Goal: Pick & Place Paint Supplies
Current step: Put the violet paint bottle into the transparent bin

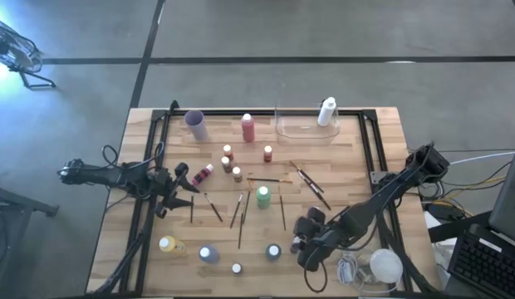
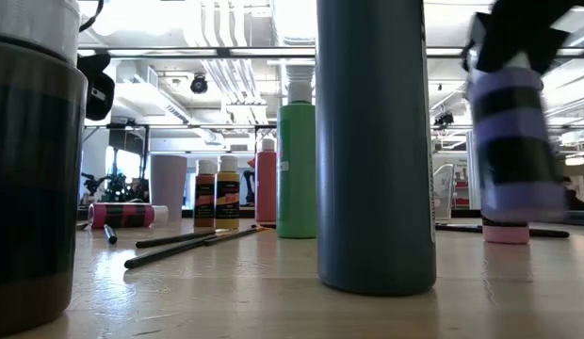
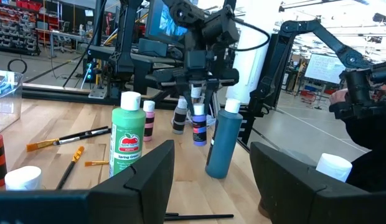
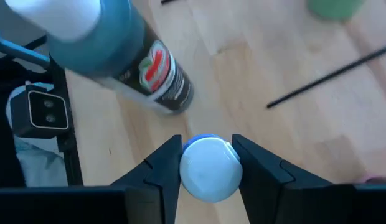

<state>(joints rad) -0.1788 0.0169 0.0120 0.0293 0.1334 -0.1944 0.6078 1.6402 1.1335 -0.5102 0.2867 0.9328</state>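
Note:
My right gripper (image 1: 306,241) is over the near right part of the table, shut on a small purple bottle with a white cap (image 4: 210,167). The bottle (image 3: 199,126) also shows in the low view (image 2: 513,151), hanging under the dark gripper (image 2: 518,28). A teal bottle (image 4: 137,56) stands upright just beside it (image 1: 274,252). My left gripper (image 1: 181,178) hovers open at the table's left side, its fingers (image 3: 149,171) wide apart and empty. A green bottle (image 1: 263,197) stands mid-table among several thin brushes (image 1: 282,212) lying flat. My right gripper pinches the purple bottle by its white cap (image 4: 208,149), one finger (image 4: 162,168) on each side. It comes from above, pointing down. The bottle hangs upright below the fingers, its base (image 2: 513,215) lifted clear of the table.
A purple cup (image 1: 195,124), a pink bottle (image 1: 247,127) and a clear tray (image 1: 306,126) holding a white bottle (image 1: 326,110) stand along the far edge. Small bottles (image 1: 228,158) cluster mid-table; more stand near the front edge (image 1: 169,244). A white lump with cord (image 1: 382,266) lies at the near right corner.

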